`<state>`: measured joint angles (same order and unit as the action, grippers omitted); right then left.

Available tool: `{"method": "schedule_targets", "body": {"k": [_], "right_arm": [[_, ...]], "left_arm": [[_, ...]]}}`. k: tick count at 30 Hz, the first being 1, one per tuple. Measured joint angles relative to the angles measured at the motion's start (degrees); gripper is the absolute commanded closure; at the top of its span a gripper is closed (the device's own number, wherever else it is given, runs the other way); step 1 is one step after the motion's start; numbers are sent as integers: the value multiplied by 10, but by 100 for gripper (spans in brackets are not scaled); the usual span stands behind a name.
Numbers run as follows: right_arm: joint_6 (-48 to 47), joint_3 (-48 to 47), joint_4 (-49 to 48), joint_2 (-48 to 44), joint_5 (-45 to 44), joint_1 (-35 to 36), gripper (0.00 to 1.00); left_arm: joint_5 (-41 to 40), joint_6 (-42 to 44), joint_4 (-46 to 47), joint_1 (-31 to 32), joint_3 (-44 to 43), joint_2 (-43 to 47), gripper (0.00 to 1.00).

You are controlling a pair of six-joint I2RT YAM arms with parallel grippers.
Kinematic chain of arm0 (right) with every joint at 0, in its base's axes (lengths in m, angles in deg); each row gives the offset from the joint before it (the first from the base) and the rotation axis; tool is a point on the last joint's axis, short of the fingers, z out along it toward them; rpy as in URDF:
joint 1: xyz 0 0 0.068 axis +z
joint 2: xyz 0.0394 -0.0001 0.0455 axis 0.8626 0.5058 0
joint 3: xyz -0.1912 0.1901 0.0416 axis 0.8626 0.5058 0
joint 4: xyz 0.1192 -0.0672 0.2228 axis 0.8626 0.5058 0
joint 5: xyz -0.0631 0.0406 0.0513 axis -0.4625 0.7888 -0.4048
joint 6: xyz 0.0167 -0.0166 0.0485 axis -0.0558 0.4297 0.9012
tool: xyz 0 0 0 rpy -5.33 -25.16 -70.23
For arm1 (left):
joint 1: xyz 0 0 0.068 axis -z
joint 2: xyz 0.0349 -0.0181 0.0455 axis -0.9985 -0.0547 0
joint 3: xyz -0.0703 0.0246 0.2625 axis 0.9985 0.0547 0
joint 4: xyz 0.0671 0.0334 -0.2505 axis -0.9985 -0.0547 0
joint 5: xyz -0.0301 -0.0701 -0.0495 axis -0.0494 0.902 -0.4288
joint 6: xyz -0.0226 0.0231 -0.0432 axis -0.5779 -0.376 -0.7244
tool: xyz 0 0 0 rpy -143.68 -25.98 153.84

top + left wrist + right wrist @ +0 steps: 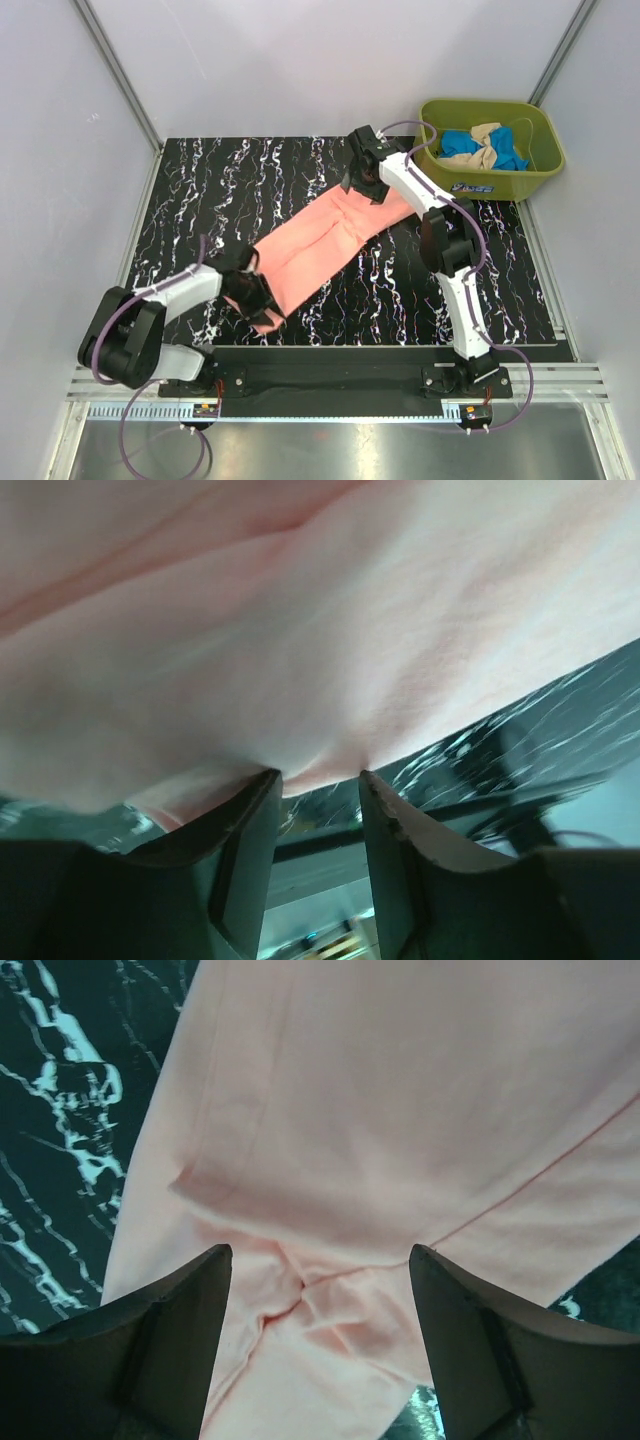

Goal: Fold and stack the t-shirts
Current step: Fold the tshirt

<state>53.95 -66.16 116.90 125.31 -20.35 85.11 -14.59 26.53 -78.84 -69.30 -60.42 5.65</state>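
We're folding the long salmon-pink cloth t-shirt (pixel 320 245); left gripper (pixel 320 776) and right gripper (pixel 320 1250) both released at its ends; next needs pinching corners.

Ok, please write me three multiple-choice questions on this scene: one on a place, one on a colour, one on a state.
1. Where does the tub stand?
A. by the near left corner
B. by the far right corner of the table
C. in the middle

2. Which colour has the shirt that lies on the table?
A. blue
B. beige
C. pink

3. How do the jaws of the right gripper stand?
A. wide open above the shirt
B. shut on the shirt
C. shut on the tub's rim

Answers:
1 B: the top view shows the tub at the far right corner.
2 C: a pink strip of cloth lies slantwise across the table.
3 A: the right wrist view shows the jaws far apart, with the shirt spread beneath them.
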Motion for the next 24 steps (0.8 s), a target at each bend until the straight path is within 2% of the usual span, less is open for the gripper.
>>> {"method": "schedule_targets", "body": {"k": [4,8,10,12,15,20,24], "right_arm": [[-25,-10,12,22,-19,-10,21],[-45,-19,14,49,-29,-21,21],[-54,-30,23,65,-35,-23,21],[-59,-47,26,82,-34,-23,21],[-69,-76,37,104,-32,-22,20],[-110,-185,50,165,-19,-19,21],[-155,-273,8,219,-11,-9,23]], "left_arm": [[16,-26,-16,117,26,29,52],[-3,-29,-91,137,39,106,46],[-14,-24,-129,138,31,156,40],[-25,-13,-171,139,0,194,39],[-49,18,-219,141,-95,214,39],[-110,70,-229,141,-234,207,36],[-146,115,-217,118,-288,172,33]]}}
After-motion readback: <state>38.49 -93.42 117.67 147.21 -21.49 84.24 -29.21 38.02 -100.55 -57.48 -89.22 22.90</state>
